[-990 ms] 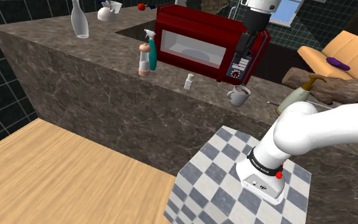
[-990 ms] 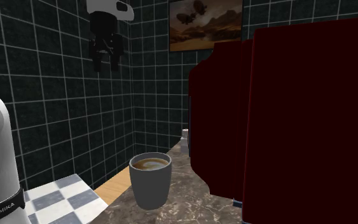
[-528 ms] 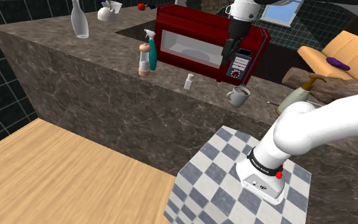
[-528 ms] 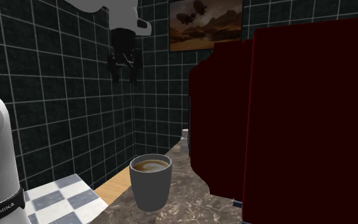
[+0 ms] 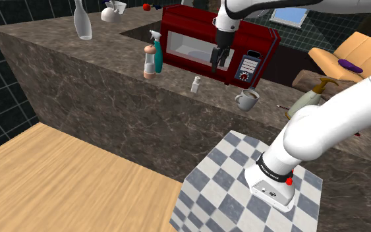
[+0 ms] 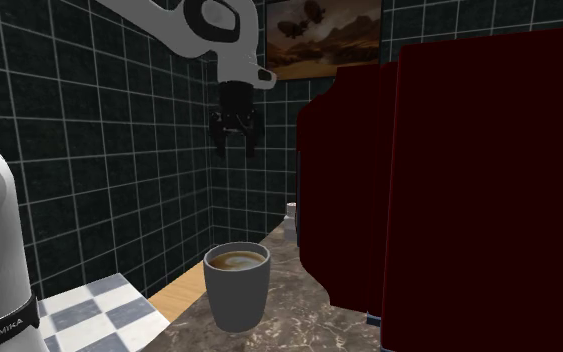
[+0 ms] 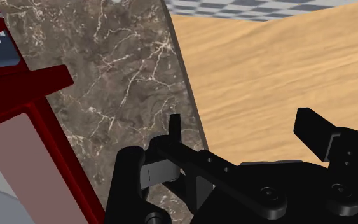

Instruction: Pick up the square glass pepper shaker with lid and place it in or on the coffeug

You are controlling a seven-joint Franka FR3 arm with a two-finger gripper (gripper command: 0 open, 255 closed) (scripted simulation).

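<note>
The small white pepper shaker (image 5: 196,84) stands on the dark marble counter (image 5: 111,72) just in front of the red microwave (image 5: 200,43). It also peeks out beside the microwave in the second exterior view as the shaker (image 6: 291,212). The grey coffee mug (image 5: 248,99) sits further to the shoulder view's right, and the mug (image 6: 236,284) holds a brown drink. My gripper (image 5: 215,66) hangs open in front of the microwave door, above and slightly right of the shaker, holding nothing. From across the counter the gripper (image 6: 236,148) points down well above the mug. The wrist view has the gripper (image 7: 244,130) over the counter edge.
A spray bottle (image 5: 151,56) stands left of the shaker. A soap dispenser (image 5: 312,95) is right of the mug. A white vase (image 5: 82,20) and a teapot (image 5: 113,11) sit at the counter's far end. Wooden floor (image 7: 279,70) lies below the counter edge.
The open gripper has travelled to the shoulder view's left and downward, from high above the mug to in front of the microwave door near the shaker. Nothing on the counter moved.
</note>
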